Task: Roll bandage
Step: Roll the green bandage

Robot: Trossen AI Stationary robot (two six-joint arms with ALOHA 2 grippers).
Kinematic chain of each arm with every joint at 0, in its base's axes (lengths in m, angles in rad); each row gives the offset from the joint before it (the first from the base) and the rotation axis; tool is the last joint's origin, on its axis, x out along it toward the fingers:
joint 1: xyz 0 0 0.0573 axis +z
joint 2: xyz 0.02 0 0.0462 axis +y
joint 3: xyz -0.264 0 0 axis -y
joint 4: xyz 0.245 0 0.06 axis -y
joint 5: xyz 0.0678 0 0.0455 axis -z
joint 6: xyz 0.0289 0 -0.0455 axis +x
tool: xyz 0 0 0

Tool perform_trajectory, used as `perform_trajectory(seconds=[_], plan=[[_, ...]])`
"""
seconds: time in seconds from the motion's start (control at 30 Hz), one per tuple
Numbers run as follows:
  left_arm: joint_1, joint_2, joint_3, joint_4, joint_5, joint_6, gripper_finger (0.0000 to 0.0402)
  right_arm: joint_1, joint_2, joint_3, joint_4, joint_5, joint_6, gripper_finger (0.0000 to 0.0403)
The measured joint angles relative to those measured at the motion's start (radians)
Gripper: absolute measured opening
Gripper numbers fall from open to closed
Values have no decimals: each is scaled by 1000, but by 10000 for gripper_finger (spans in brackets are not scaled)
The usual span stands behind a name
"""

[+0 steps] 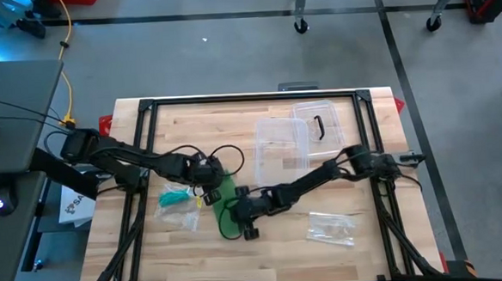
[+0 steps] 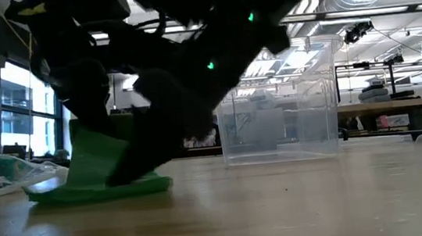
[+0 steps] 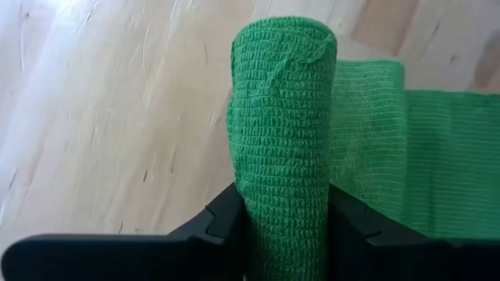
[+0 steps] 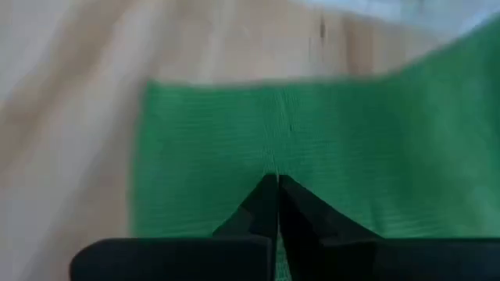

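Fingers of the left end effector (image 3: 285, 234) were clamped on both sides of the rolled part (image 3: 281, 125) of the green bandage (image 1: 226, 202), which stood upright between them in the left wrist view, while the flat unrolled tail (image 3: 437, 164) ran away behind it. The right end effector (image 4: 277, 199) was clenched, its tips pressed together on or just over the flat green cloth; whether a fold was pinched between them could not be told. In the high view both end effectors met near the middle of the bench (image 1: 266, 264), the left one at the upper end of the strip and the right one at its lower end. A clear plastic box (image 1: 281, 143) stood well apart behind them, and plastic bags (image 1: 331, 228) lay at each side. To do this step well, the left end effector should probably turn the roll evenly, and the right one should keep the tail straight and lightly tight, so that each layer would sit square and not slide sideways.
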Motion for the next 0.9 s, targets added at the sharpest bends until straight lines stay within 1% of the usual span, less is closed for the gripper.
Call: perform_trajectory(seconds=[0.07,0.2,0.33,0.47,0.57,0.77,0.9], plan=[[0,0,0,-2,-21,-11,106,-4,29,5,16,-47,28,2],[0,-5,0,-7,-72,-29,106,21,66,8,19,-81,114,1],[0,-8,0,-12,-92,-32,106,85,76,8,22,-107,189,0],[0,-12,0,-26,-95,-58,106,154,76,7,3,-131,208,0],[0,-13,0,-34,-80,-63,106,214,74,7,-21,-155,250,0],[-1,-13,0,-30,-23,-63,106,324,74,5,1,-173,309,0],[0,-13,0,-30,18,-23,106,369,74,6,-18,-204,320,0]])
